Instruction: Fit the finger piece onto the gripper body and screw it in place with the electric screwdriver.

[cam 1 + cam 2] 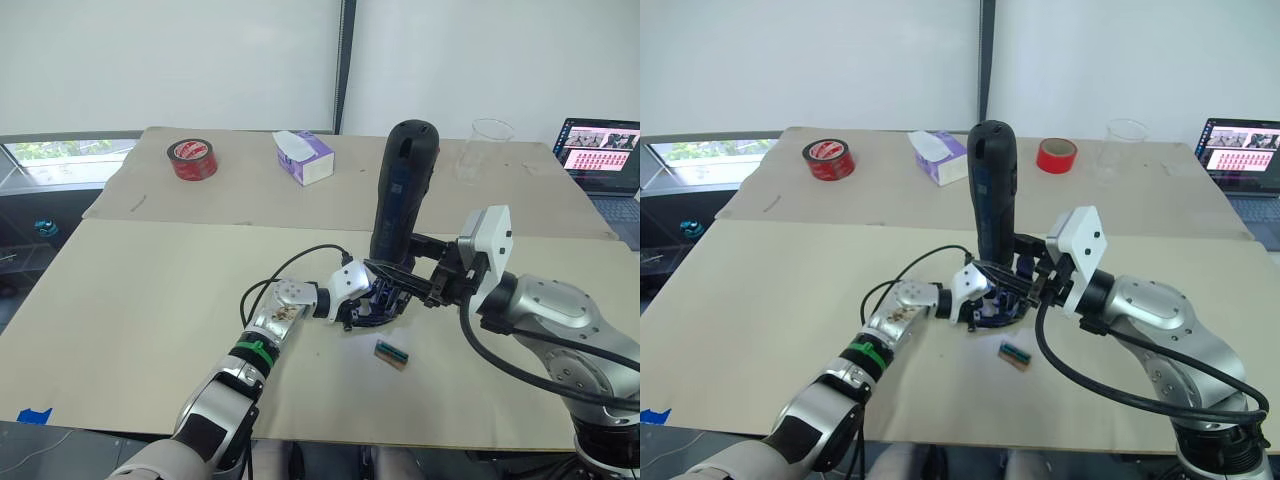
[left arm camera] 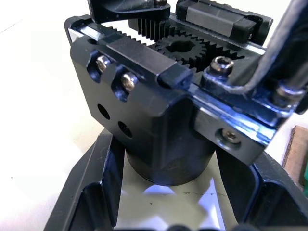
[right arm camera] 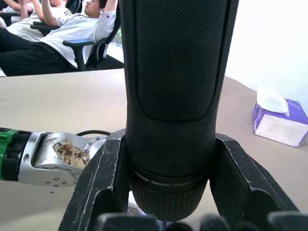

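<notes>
Beige table point(image 1: 760, 330): red tape rolls point(image 1: 829, 159) point(image 1: 1056, 155), tissue box point(image 1: 940, 157), clear cup point(image 1: 1125, 148), laptop point(image 1: 1242, 150), sm green block point(image 1: 1014, 354)

The bit of the electric screwdriver point(image 1: 992, 195) is hidden behind the gripper body point(image 1: 998, 303), and the finger piece cannot be distinguished there.

Office or lab workspace.
A laptop point(image 1: 600, 150) beyond the table point(image 1: 150, 290); people in office chairs point(image 3: 79, 45) behind.
</notes>
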Action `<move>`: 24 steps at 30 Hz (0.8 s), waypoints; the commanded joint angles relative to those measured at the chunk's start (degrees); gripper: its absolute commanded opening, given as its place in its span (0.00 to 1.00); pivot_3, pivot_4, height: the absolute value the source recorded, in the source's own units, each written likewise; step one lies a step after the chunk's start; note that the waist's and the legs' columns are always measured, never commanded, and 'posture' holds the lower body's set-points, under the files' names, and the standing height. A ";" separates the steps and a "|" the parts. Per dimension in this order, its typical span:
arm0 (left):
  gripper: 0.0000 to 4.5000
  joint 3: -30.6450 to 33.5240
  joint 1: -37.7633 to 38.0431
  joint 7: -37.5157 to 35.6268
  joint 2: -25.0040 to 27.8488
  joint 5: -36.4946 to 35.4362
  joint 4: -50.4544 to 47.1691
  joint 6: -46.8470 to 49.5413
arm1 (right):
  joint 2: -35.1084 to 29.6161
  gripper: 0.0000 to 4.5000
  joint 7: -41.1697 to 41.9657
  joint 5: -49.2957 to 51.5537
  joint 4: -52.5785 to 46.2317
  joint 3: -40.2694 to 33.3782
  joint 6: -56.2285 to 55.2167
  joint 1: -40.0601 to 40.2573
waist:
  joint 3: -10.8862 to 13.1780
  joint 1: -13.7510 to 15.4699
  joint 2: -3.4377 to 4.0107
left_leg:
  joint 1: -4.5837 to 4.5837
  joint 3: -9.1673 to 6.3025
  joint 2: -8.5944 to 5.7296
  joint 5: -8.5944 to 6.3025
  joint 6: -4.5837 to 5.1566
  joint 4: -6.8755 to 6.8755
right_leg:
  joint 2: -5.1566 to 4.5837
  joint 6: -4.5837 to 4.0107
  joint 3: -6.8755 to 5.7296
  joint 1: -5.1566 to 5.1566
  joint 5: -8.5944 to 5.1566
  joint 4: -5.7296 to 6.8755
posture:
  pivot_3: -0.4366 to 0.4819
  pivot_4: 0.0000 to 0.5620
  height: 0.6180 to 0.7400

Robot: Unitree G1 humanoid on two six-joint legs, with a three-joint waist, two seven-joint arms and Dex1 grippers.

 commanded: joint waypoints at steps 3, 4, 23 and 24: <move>0.51 1.64 -2.07 -0.04 -0.60 -1.89 -2.38 -2.51 | -2.89 0.42 0.49 -2.59 4.98 1.56 4.67 2.71 | 0.00 0.00 0.00 | 0.00 -0.01 0.00 0.00 0.00 0.00 | -0.01 0.00 -0.01 0.00 0.00 -0.01 | 0.48 0.27 1.00; 0.51 1.63 -2.12 -0.05 -0.66 -1.88 -2.29 -2.56 | -2.95 0.42 0.40 -2.44 4.88 1.36 4.79 2.38 | 0.00 0.00 0.00 | 0.00 -0.01 0.00 0.00 0.00 0.00 | -0.02 0.00 -0.01 0.00 0.00 -0.01 | 0.48 0.27 1.00; 0.51 0.68 -1.94 -0.90 -0.42 -0.44 0.10 -2.85 | -3.21 0.42 -1.67 15.79 -2.57 -8.97 8.25 -11.69 | 0.02 0.18 0.01 | -0.62 0.07 -0.02 0.25 -0.40 -0.23 | 0.02 -0.07 -0.09 -0.68 0.08 0.02 | 0.48 0.27 1.00; 0.51 1.02 -2.08 -0.73 -0.23 -0.64 -0.04 -2.52 | -3.12 0.42 -1.94 16.36 -2.90 -9.33 8.28 -11.21 | 0.03 0.14 0.01 | -0.61 0.07 -0.03 0.10 -0.15 -0.22 | 0.01 -0.07 -0.08 -0.67 0.08 0.02 | 0.48 0.27 1.00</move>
